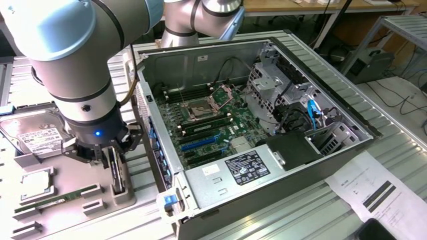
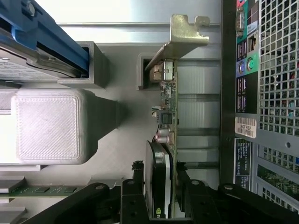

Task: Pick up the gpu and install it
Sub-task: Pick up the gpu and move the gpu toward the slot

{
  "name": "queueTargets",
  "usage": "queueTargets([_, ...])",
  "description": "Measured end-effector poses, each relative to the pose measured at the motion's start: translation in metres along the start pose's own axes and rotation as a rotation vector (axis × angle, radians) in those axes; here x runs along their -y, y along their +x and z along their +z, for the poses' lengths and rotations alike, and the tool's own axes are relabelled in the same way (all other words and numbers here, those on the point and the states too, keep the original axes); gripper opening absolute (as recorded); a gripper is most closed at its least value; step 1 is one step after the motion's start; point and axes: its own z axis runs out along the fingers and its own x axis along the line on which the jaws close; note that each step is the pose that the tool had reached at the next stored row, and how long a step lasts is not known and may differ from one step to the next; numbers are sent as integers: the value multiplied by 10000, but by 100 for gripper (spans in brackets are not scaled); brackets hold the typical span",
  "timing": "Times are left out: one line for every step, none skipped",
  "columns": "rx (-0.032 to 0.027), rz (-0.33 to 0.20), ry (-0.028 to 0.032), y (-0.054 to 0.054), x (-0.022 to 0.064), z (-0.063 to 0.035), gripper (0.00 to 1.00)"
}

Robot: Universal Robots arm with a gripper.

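Gpu [image 1: 118, 175] [image 2: 164, 119] stands on edge in a slot of the grey holder [image 1: 125, 199] on the worktop [image 1: 280, 222], at the exterior view's left of the open PC case [image 1: 220, 50]. In the wrist view, its silver bracket [image 2: 183, 38] is at the end away from the claw. Claw [image 1: 111, 161] [image 2: 159, 169] is lowered over the card. Its fingers [image 2: 136, 179] are apart, one at each face, with a narrow gap visible on each side. A hard drive [image 1: 33, 132] and a RAM stick [image 1: 57, 200] lie in the same holder.
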Motion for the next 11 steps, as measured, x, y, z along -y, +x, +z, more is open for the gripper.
queueTargets([-1,0,1,0,0,0,39])
queueTargets([-1,0,1,0,1,0,39])
queueTargets([-2,0,1,1,1,0,38])
queueTargets([-1,0,1,1,1,0,31])
queueTargets([-1,0,1,1,1,0,31])
queueTargets([-1,0,1,1,1,-1,27])
queueTargets([-1,-1,1,0,1,0,27])
queueTargets([-1,0,1,0,1,-1,27])
queueTargets([-1,0,1,1,1,0,27])
queueTargets([-1,0,1,1,1,0,27])
queueTargets([-1,0,1,1,1,0,27])
